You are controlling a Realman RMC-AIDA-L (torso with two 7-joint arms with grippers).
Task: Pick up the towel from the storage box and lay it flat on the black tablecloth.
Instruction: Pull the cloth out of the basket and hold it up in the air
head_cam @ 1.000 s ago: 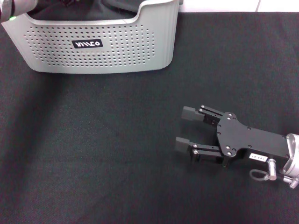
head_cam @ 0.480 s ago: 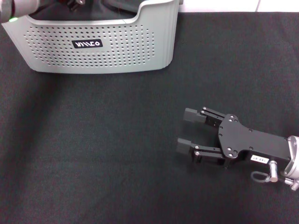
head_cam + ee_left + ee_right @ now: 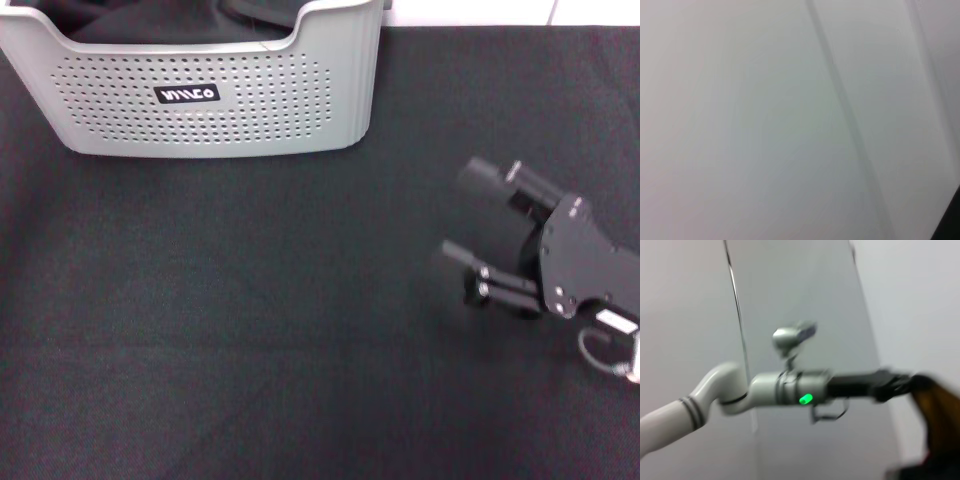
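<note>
The left gripper [image 3: 897, 382], blurred, grips the towel [image 3: 940, 412], partly cut off. The storage box [image 3: 200, 100] holds dark cloth. The right gripper [image 3: 465, 215] hovers spread beside it.

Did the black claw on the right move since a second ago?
Yes. The right gripper has swung toward the robot's right and tilted, ending farther from the storage box on the black tablecloth.

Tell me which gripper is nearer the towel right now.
Left. In the right wrist view the left gripper meets the towel at its edge. The right gripper hovers open over the black tablecloth, right of the storage box, away from it.
</note>
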